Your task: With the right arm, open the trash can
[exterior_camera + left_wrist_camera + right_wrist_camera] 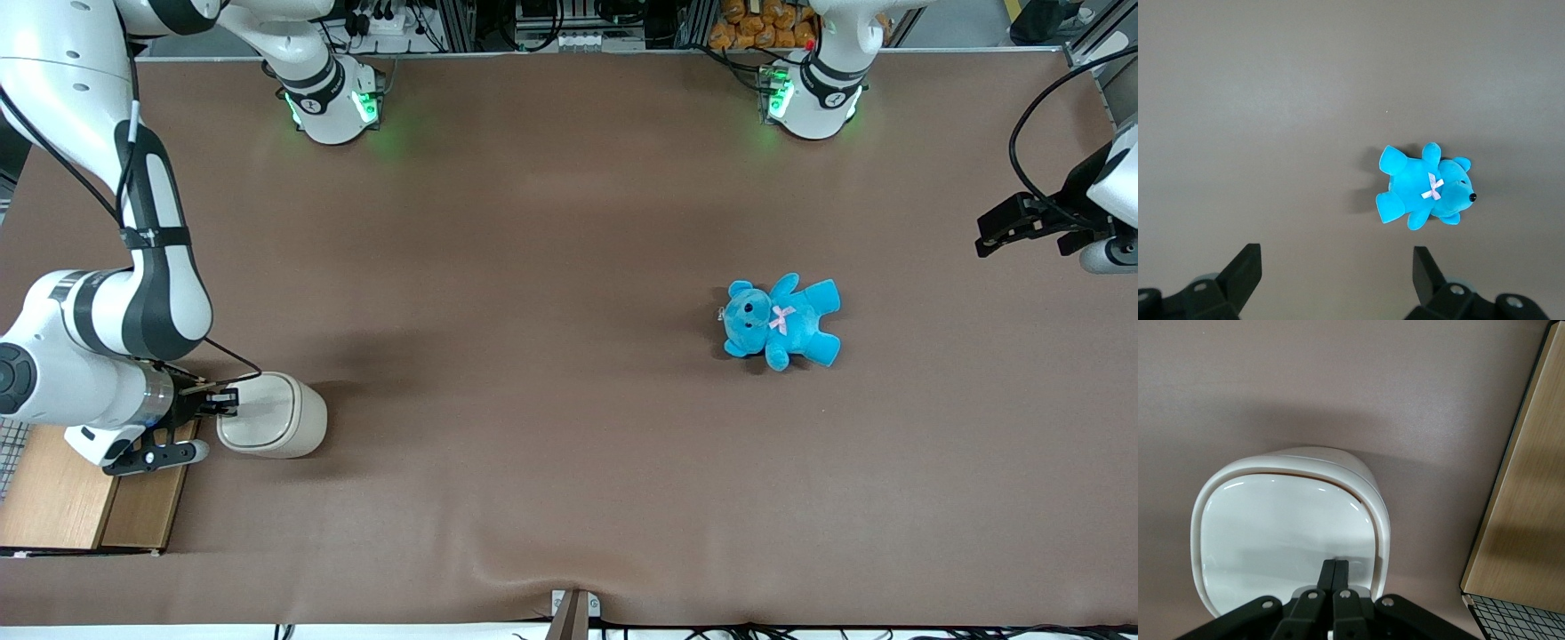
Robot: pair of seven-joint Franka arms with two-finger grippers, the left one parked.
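Note:
The trash can (276, 414) is a small cream-white bin with a rounded-square top, standing near the working arm's end of the table. Its white lid (1281, 540) fills the rim ring, and a thin dark gap shows along one edge of the lid. The right arm (107, 338) reaches down over it. My gripper (229, 402) is shut, its two black fingers (1335, 570) pressed together with nothing between them, and their tips rest on the lid close to the rim.
A wooden-topped wire crate (76, 498) stands right beside the trash can at the table's edge, its wooden corner (1521, 520) close to the bin. A blue teddy bear (778, 320) lies toward the parked arm's end.

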